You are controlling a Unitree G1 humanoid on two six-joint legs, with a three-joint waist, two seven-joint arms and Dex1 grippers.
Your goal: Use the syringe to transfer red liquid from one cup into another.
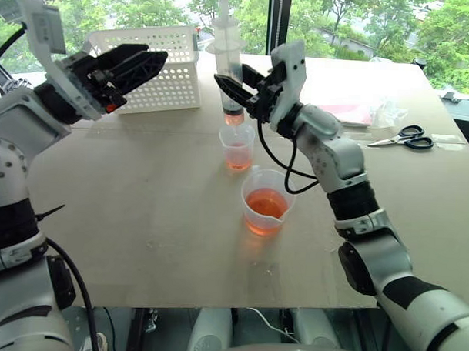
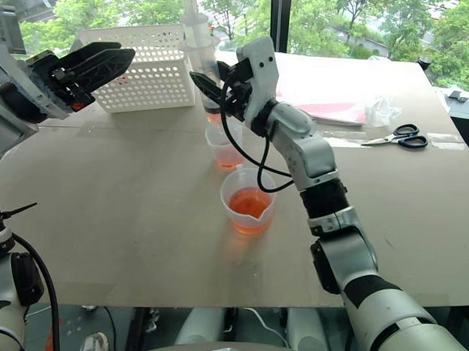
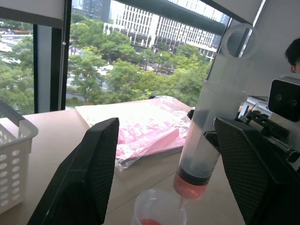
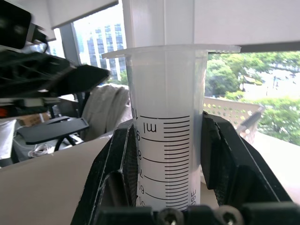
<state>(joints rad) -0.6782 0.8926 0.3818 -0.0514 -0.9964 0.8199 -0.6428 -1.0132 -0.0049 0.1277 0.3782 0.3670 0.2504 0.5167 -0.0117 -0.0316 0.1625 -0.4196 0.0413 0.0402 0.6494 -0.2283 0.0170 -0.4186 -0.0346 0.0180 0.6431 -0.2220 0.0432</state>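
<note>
The syringe [image 1: 230, 64] stands upright with my right gripper [image 1: 236, 93] shut on its clear barrel [image 4: 166, 140]. Its black plunger tip sits low, with a little red liquid [image 3: 189, 185] under it. The nozzle hangs just over the smaller clear cup [image 1: 237, 147], which holds a shallow red layer. Nearer to me, the wider spouted beaker [image 1: 266, 201] holds more orange-red liquid. My left gripper [image 1: 151, 62] is open and empty, raised to the left of the syringe in front of the basket. In the left wrist view its fingers [image 3: 86, 180] flank the syringe from a distance.
A white perforated basket [image 1: 165, 65] stands at the back left of the brown table [image 1: 140, 218]. Black-handled scissors [image 1: 405, 139] and a pink packet in a clear bag [image 1: 352, 113] lie at the back right.
</note>
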